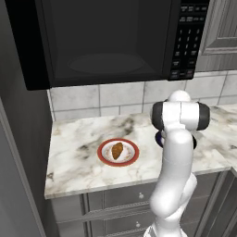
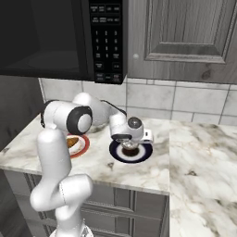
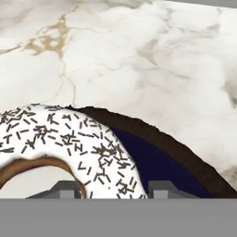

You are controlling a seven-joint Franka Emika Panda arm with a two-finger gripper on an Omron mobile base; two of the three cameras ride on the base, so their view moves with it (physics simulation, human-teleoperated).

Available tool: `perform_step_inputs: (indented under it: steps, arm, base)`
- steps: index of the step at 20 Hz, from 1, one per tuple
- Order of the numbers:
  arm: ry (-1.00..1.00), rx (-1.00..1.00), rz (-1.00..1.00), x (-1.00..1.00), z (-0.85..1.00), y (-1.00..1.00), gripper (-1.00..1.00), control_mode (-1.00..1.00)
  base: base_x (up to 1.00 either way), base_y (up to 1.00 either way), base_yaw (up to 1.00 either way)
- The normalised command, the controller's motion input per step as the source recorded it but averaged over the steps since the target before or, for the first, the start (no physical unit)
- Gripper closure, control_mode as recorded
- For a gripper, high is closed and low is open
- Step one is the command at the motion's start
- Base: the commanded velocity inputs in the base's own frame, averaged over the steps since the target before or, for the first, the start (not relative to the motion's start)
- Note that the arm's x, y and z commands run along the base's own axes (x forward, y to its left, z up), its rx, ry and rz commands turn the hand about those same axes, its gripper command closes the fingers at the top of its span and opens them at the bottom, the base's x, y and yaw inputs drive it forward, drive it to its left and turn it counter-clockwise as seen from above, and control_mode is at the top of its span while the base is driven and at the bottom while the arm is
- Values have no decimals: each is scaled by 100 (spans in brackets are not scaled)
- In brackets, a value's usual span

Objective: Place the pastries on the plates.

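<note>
White-iced ring donut with dark sprinkles (image 3: 60, 139) lies on the round plate with a dark navy rim (image 2: 147, 152) on the marbled white stone worktop (image 1: 78, 157), directly beneath my gripper (image 2: 130, 147). My gripper's two dark fingertips (image 3: 67, 189) straddle the donut's near edge, one over the ring's hole and one just outside the icing; whether they grip or stand loose I cannot tell. Well to one side, the golden-brown oblong croissant-like pastry (image 1: 117, 150) sits in the middle of the round white plate with a red-orange rim (image 1: 102, 155). A black microwave (image 1: 106, 39) hangs above the grey-tiled backsplash (image 1: 102, 99).
</note>
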Motion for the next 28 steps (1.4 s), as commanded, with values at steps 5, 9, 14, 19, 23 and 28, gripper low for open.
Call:
perform_step_inputs:
  steps: [5,9,14,19,23,28]
  arm:
    - [16,0,0,-69,-34,-73,-100,-100]
    - [3,0,0,-41,2,-18,-100,-100]
    - [0,0,0,-47,32,-42,-100,-100]
    - [0,0,0,-36,30,-54,-100,-100]
    - [0,0,0,-30,42,-24,-100,-100]
    - [-7,1,0,-58,31,-14,-100,-100]
  base:
    - [0,0,0]
    - [0,0,0]
    - [0,0,0]
    - [0,0,0]
    - [0,0,0]
    - [0,0,0]
